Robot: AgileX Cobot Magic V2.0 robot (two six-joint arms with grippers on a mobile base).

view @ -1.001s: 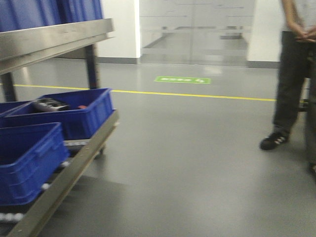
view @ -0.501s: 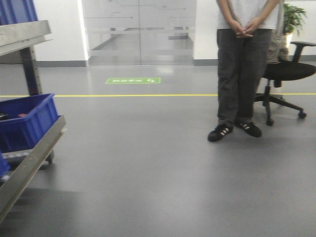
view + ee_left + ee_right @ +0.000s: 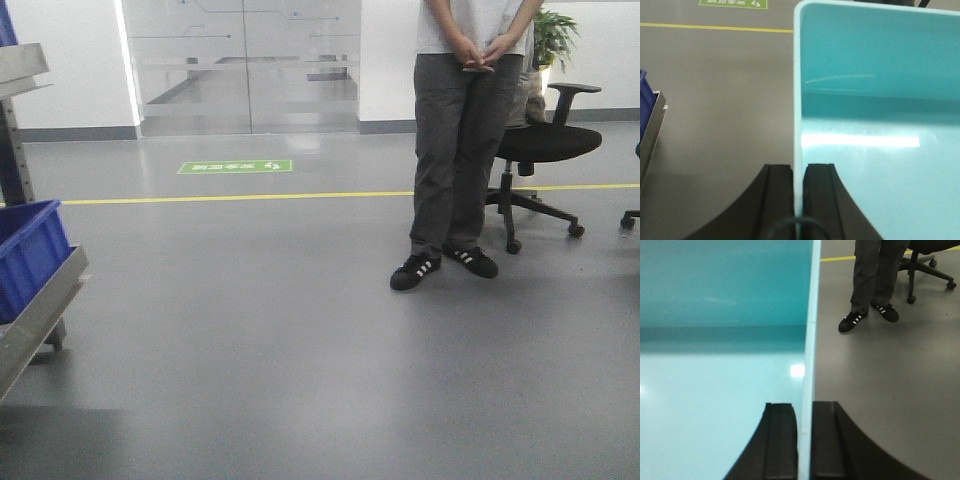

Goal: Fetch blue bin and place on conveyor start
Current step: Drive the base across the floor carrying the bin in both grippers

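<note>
The pale turquoise blue bin [image 3: 875, 115] fills the right of the left wrist view, held above the grey floor. My left gripper [image 3: 798, 170] is shut on its left wall, one black finger outside and one inside. In the right wrist view the same blue bin [image 3: 720, 340] fills the left side, and my right gripper [image 3: 804, 410] is shut on its right wall in the same way. The bin looks empty. Neither the bin nor the grippers show in the front view. The conveyor start is out of view.
A steel rack [image 3: 40, 305] with a dark blue bin [image 3: 28, 255] stands at the left edge. A person [image 3: 455, 150] stands ahead to the right, an office chair [image 3: 545, 150] behind them. A yellow floor line [image 3: 240, 198] and glass doors [image 3: 240, 65] lie farther off.
The front view has swung to the right: the rack with dark blue bins has slid almost out at the left, and the person and chair have come towards the middle.
</note>
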